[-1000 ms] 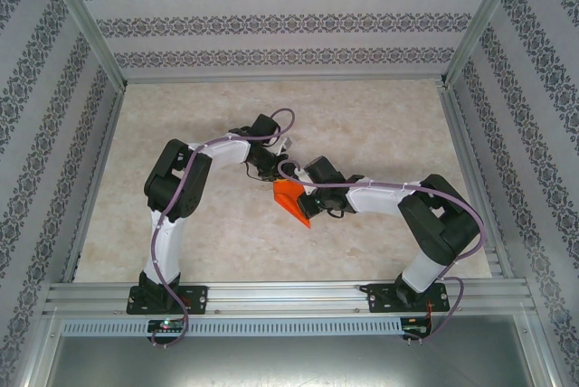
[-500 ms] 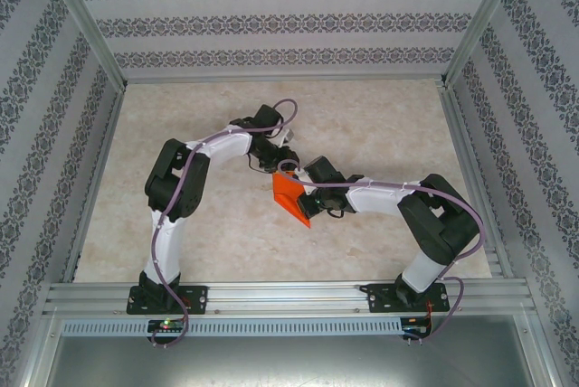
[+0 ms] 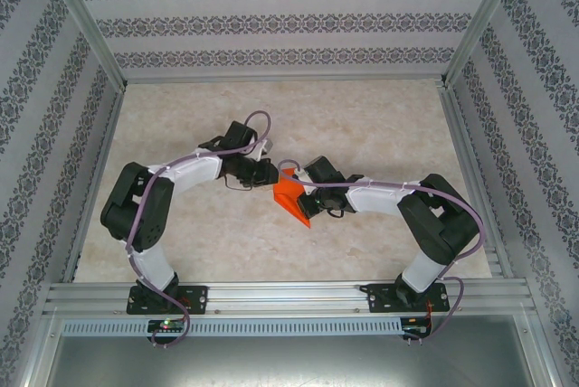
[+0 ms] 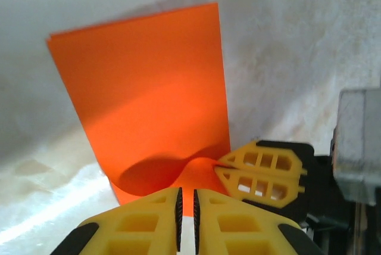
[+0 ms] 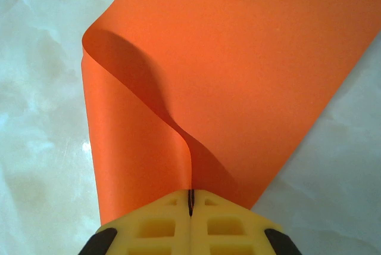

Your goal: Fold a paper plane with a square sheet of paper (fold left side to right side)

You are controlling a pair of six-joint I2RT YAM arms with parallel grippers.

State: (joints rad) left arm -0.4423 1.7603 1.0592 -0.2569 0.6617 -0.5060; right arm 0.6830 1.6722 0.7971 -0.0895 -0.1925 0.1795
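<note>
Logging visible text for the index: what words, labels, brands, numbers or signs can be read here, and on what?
No readable text.
The bright orange-red sheet of paper is plain.
The yellow left gripper and right gripper carry no lettering.
The striped wall covering bears ornament, not letters.
Anything on the arm bases is too small to read.
</note>
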